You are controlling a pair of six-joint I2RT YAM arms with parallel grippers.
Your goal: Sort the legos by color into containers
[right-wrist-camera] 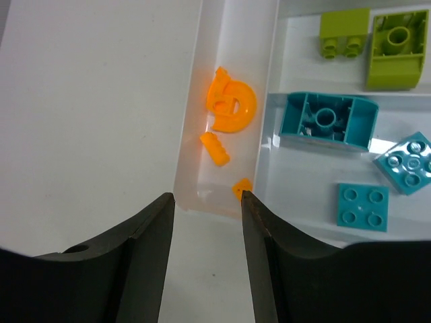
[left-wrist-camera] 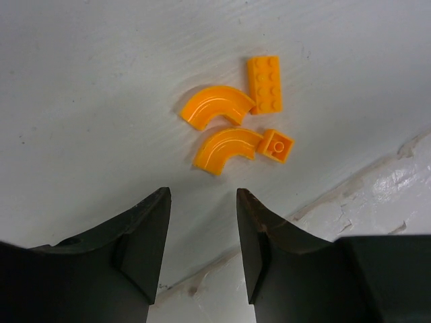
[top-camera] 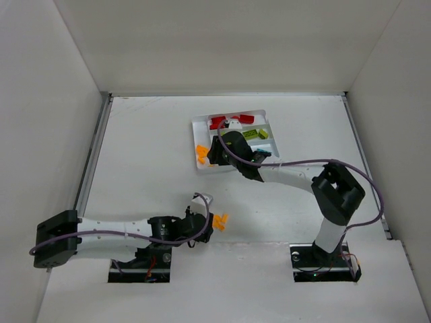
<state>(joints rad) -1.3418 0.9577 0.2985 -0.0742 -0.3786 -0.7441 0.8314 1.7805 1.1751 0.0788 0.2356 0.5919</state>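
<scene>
Four orange legos [left-wrist-camera: 264, 84] lie loose on the surface [left-wrist-camera: 101, 81], close together just ahead of my left gripper [left-wrist-camera: 202, 195]: two curved pieces [left-wrist-camera: 214, 108], a long brick and a small square [left-wrist-camera: 277, 145]. They are well apart from the tray [top-camera: 196, 145], which sits further back and to the right.

In the tray, the narrow side slot [right-wrist-camera: 195, 168] on its left already holds other orange bits [right-wrist-camera: 231, 102]. Teal bricks [right-wrist-camera: 328, 120] fill the slot beside it, lime green ones [right-wrist-camera: 396, 50] the next, and red ones [top-camera: 219, 122] the far slot.

I judge the step in hand to be collecting the loose orange pieces. The next move calls for lowering my left gripper onto the nearer curved piece, closing on it, and carrying it to the orange slot.

My left gripper is narrowly parted, holding and touching nothing. My right gripper hangs over the near end of the orange slot, moderately apart and empty. A small orange bit [right-wrist-camera: 241, 188] lies by its right finger; I cannot tell whether they touch.
</scene>
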